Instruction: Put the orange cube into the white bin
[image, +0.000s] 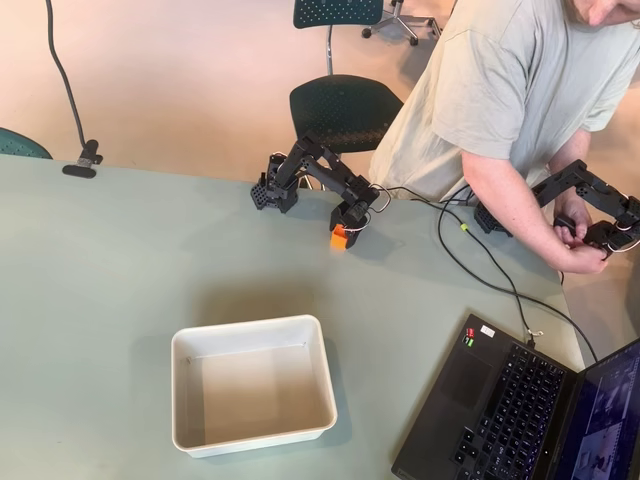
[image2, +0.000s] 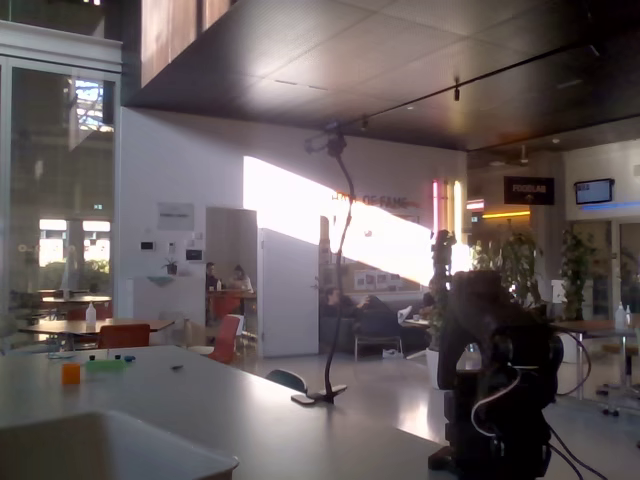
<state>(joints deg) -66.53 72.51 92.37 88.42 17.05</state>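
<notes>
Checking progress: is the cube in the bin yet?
No. The orange cube is at the gripper on the table, apart from the empty white bin.

Overhead view: cube (image: 339, 238) under pincer (image: 345, 231), bin (image: 251, 336) nearer, laptop (image: 500, 410) right

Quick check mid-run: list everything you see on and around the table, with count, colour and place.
Cube: 1, orange, on the table at the gripper tip, in the overhead view.
Bin: 1, white, nothing in it, nearer the camera than the cube; its rim also shows in the fixed view.
Laptop: 1, dark, open, bottom right corner.
Cables: dark, running from the arm to the laptop.
Gooseneck stand: 1, black, at the table's far left edge.
Chairs: dark green, behind the table.
Person: 1, light shirt, standing at the far right.
Gripper: 1, black, down at the cube; whether it is shut on it cannot be told.
</notes>
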